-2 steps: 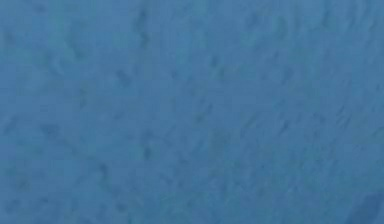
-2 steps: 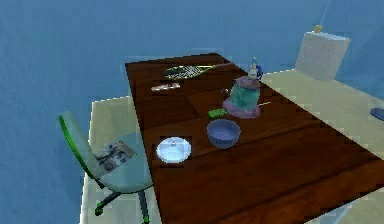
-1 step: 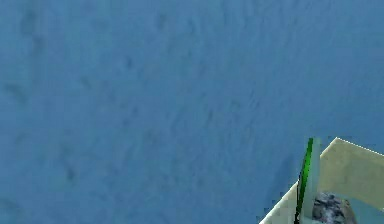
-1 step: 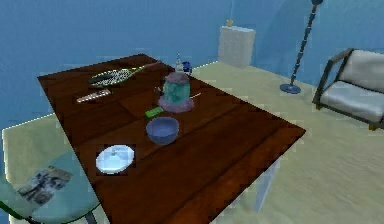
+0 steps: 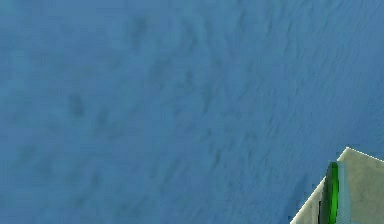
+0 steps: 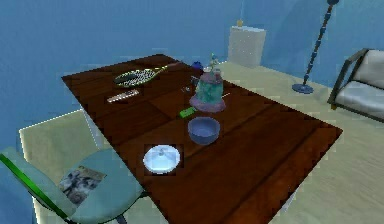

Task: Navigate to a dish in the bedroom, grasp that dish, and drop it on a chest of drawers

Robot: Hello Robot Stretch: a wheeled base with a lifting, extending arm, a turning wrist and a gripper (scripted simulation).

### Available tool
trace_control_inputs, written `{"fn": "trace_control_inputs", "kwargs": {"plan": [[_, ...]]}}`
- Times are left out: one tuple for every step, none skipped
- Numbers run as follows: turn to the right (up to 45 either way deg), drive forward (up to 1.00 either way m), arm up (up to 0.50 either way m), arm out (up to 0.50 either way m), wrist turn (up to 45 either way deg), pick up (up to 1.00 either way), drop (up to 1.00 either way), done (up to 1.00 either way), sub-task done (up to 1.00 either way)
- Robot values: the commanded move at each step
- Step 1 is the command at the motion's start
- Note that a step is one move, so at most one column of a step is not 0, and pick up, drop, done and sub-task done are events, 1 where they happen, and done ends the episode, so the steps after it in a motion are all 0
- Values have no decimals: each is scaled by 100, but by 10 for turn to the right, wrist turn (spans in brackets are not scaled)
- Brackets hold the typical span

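Ahead, blue wall; chair cut off at lower edge; white dish on table; jaws: cannot tell

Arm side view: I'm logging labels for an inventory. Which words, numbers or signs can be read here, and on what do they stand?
None can be read.
The mottled patch on the chair seat is too blurred to tell whether it bears any print.
The table, plate, bowl and racket show no marks.
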Motion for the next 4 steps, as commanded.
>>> {"fn": "trace_control_inputs", "kwargs": {"plan": [[0,0,50,0,0,0,0,0,0],[0,0,38,0,0,0,0,0,0],[0,0,0,42,0,0,0,0,0],[0,0,0,0,450,0,0,0,0]]}}
